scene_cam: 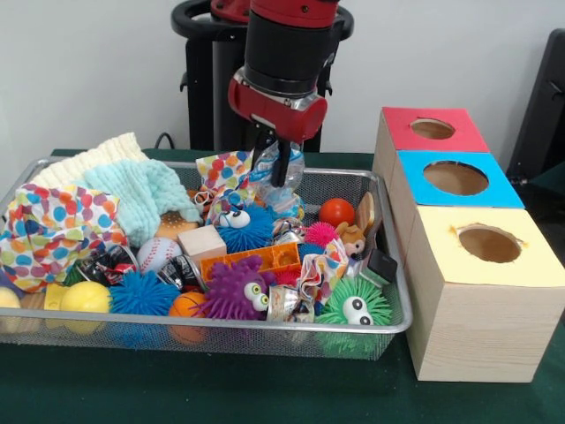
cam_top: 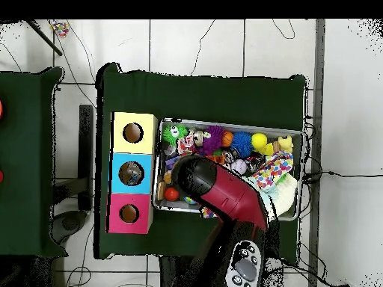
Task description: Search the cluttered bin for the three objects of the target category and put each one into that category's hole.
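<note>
Something shiny in the blue box's hole | bin (scene_cam: pixel 388 309) full, sorting barely begun | fingers (scene_cam: pixel 279 168) clamped on clear plastic bottle (scene_cam: pixel 284 173) above bin.

Wire-mesh metal bin (scene_cam: pixel 388 322), wood-grain boxes (scene_cam: pixel 481 331), knitted cloth (scene_cam: pixel 132 199)

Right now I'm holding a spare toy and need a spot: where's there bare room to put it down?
Free: the green cloth in front of the mesh bin, and the strip behind the three boxes in the overhead view. The bin itself is packed edge to edge, loosest at the back right.
</note>
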Motion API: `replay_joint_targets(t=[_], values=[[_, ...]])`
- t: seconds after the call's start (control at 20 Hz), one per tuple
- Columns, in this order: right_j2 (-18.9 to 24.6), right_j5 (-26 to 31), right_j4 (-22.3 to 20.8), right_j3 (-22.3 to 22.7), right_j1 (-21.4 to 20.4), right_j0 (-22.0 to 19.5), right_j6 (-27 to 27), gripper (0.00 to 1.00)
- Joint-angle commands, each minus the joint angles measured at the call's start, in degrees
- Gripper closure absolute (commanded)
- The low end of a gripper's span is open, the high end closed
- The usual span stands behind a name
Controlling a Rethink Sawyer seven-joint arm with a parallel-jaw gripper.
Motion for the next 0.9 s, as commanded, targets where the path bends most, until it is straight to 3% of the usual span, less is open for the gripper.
replay_joint_targets(t=[0.05,0.35,0.9], values=[[2.11,0.94,2.94,8.65,-4.18,3.10,17.12,1.00],[1.55,-1.88,3.65,12.00,-4.75,8.56,19.62,1.00],[1.73,-1.84,6.48,11.61,-3.34,17.07,24.53,1.00]])
